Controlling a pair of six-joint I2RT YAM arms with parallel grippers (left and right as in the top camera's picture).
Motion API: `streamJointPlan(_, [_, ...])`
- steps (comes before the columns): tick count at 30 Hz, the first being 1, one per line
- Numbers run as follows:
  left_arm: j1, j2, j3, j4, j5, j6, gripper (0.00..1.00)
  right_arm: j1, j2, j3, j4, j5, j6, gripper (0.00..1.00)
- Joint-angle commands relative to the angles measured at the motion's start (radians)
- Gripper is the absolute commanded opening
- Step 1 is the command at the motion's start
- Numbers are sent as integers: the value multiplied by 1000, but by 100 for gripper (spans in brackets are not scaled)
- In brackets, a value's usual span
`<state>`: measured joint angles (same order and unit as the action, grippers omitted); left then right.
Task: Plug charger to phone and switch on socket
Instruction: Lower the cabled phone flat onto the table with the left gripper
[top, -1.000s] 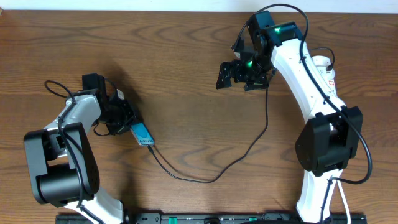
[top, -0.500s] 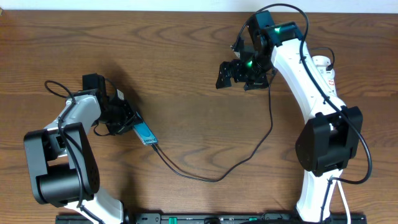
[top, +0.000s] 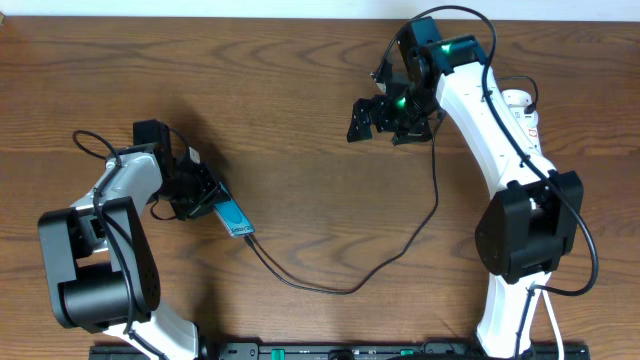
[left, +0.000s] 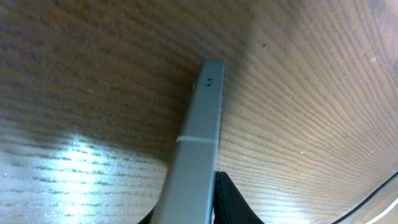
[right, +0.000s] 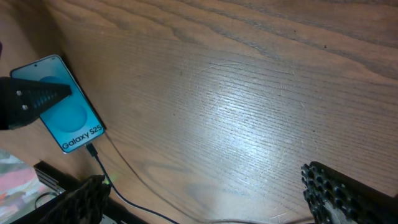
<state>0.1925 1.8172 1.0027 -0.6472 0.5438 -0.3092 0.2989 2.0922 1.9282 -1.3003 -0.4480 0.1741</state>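
The phone lies tilted at the table's left, its light blue "Galaxy S25" screen showing in the right wrist view. My left gripper is shut on its upper end; the left wrist view shows the phone's grey edge between the fingers. The charger cable is plugged into the phone's lower end and loops right and up toward my right arm, where its far end is hidden. My right gripper hovers open and empty. The white socket shows partly behind the right arm.
The right arm's body covers most of the socket at the far right. A black rail runs along the table's front edge. The cable's slack lies across the middle front of the table.
The phone and my left gripper have shifted slightly right and down. The cable's loop has bulged a little to the right. The right gripper has stayed put.
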Motion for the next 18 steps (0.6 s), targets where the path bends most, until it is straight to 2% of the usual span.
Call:
streamJointPlan(1, [-2, -8, -4, -15, -7, 21, 14, 17, -18, 13, 1, 1, -15, 99])
streamJointPlan(18, [-2, -8, -4, -158, -93, 21, 14, 24, -18, 13, 2, 1, -15, 99])
